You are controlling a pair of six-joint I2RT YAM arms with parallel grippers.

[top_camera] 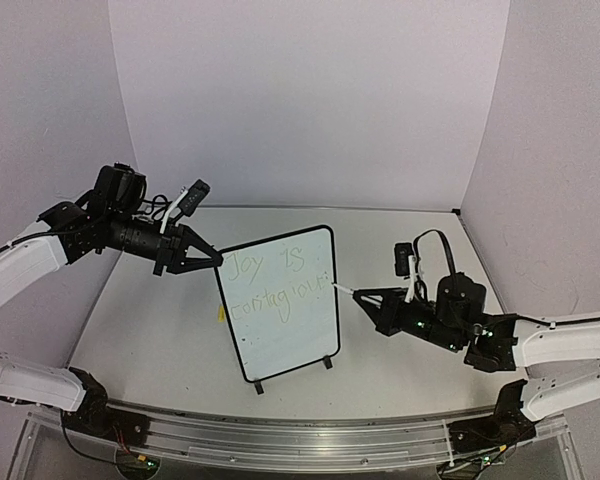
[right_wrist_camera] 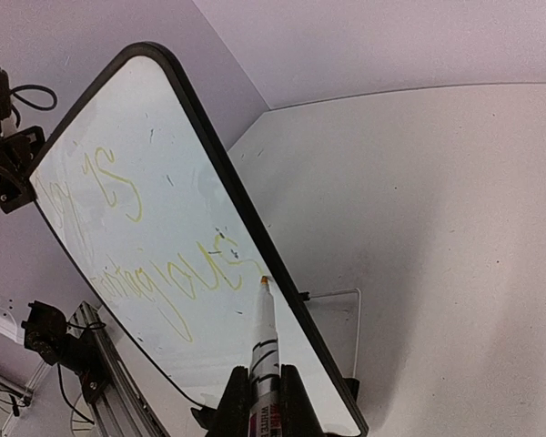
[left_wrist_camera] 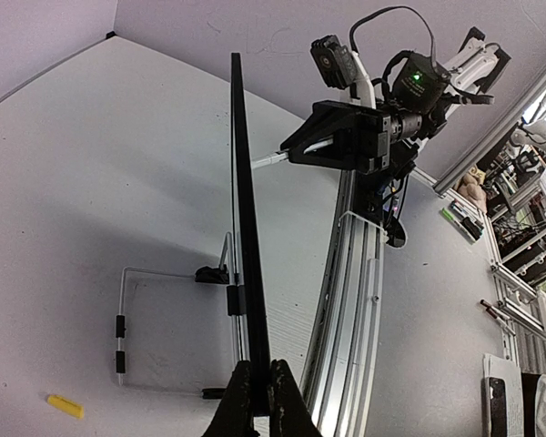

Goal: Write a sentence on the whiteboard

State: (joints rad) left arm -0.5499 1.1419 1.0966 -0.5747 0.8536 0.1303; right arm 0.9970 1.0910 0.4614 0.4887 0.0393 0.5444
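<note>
1. The surface [top_camera: 410, 340] carries the whiteboard [top_camera: 290, 345], upright near its middle.
2. The left jaws are clamped tight on the whiteboard's upper-left edge.
3. The right jaws grip a marker [right_wrist_camera: 265, 332], its tip at the board's right edge.
4. The sentence [top_camera: 276, 284], faint yellow-green "Joy is contagious", fills two lines.

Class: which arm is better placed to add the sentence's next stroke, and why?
Right. The right fingers hold the marker, its tip by the sentence's end on the whiteboard; the left fingers merely clamp the whiteboard's edge.
</note>
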